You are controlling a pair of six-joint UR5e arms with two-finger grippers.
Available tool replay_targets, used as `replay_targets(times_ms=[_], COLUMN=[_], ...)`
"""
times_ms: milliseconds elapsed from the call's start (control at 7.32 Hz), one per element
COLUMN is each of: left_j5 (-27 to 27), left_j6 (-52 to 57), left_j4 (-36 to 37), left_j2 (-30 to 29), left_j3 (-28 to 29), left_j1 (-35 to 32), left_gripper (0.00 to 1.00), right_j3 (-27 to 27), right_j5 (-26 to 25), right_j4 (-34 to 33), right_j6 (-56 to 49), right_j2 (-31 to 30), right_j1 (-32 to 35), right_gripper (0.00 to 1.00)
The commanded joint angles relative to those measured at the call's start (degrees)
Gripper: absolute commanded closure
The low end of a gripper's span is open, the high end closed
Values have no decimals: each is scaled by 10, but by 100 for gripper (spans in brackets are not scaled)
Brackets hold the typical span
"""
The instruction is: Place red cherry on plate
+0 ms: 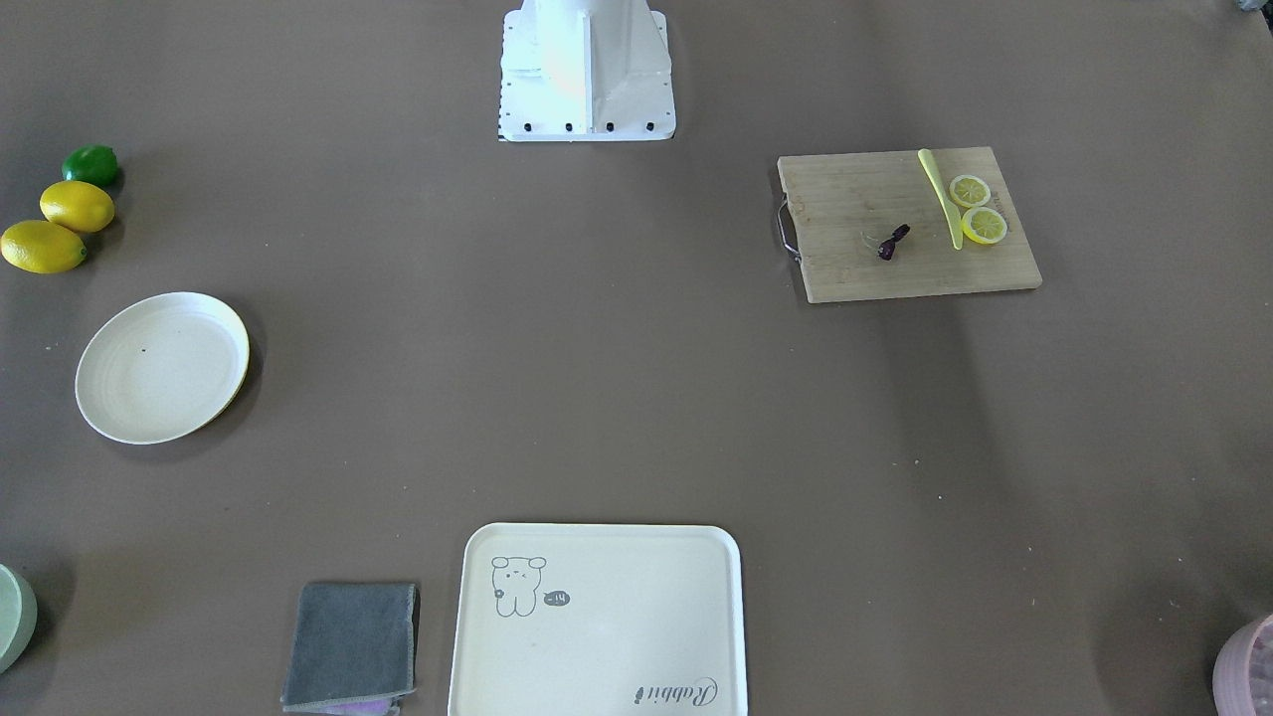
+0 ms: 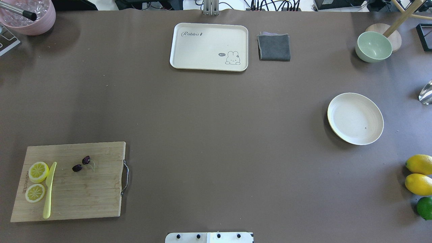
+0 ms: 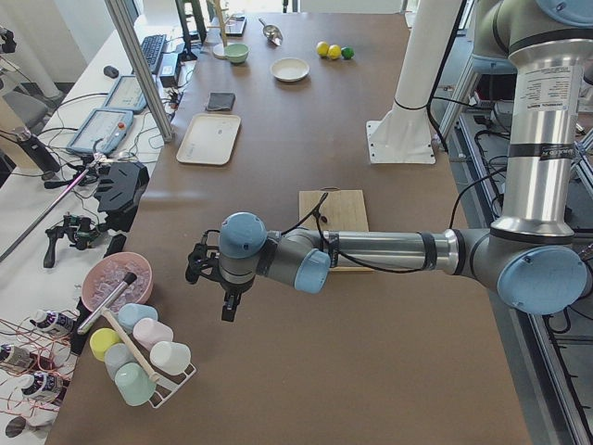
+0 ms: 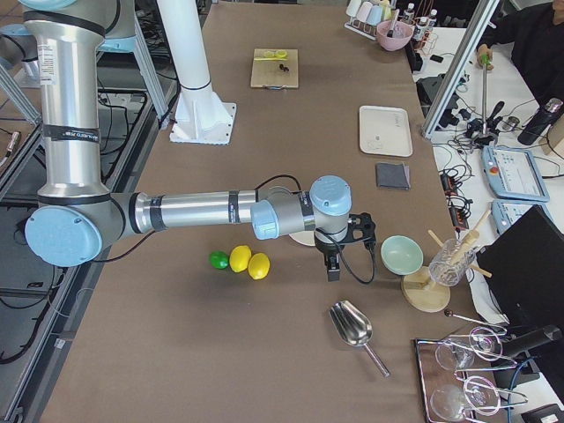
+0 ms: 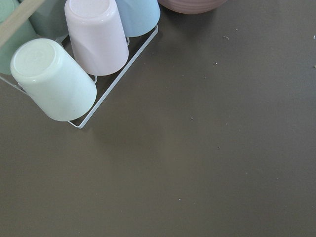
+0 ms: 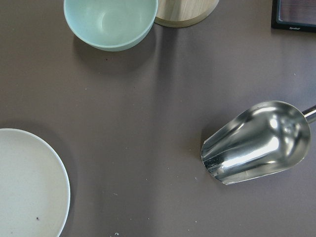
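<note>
Red cherry (image 2: 81, 164) and plate (image 2: 355, 118)
The dark maroon twin cherries lie flat, well away from my left gripper (image 3: 228, 313); the round cream plate sits level near my right gripper (image 4: 332, 271).

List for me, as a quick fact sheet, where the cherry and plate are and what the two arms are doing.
cherry: on the board, robot's left side
also on board: yellow knife, two lemon slices
plate: on the table, robot's right side, far from the board, no cherry on it
left gripper: above the table near upturned cups, off the board; open
right gripper: above the table near the plate; open
progress: cherry not yet picked up
</note>
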Motion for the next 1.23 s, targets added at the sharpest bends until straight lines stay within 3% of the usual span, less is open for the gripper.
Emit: replay_targets(times_ms=[0, 273, 410, 1094], left_j5=[-5, -5, -6, -4], left_j6=[1, 2, 2, -45], left_j4=[-3, -20, -66, -123], left_j2=[-1, -8, -6, -25], left_j3=[-14, -15, 2, 12], left_j1=[1, 6, 6, 13], left_gripper=[2, 2, 2, 2], right_j3=[0, 2, 3, -38], right_j5=[0, 0, 1, -4], right_j4=[0, 0, 2, 200], right_j6=[0, 1, 0, 117], right_j2=[1, 1, 3, 2], right_j1=[0, 0, -10, -133], right_gripper=[0, 0, 0, 0])
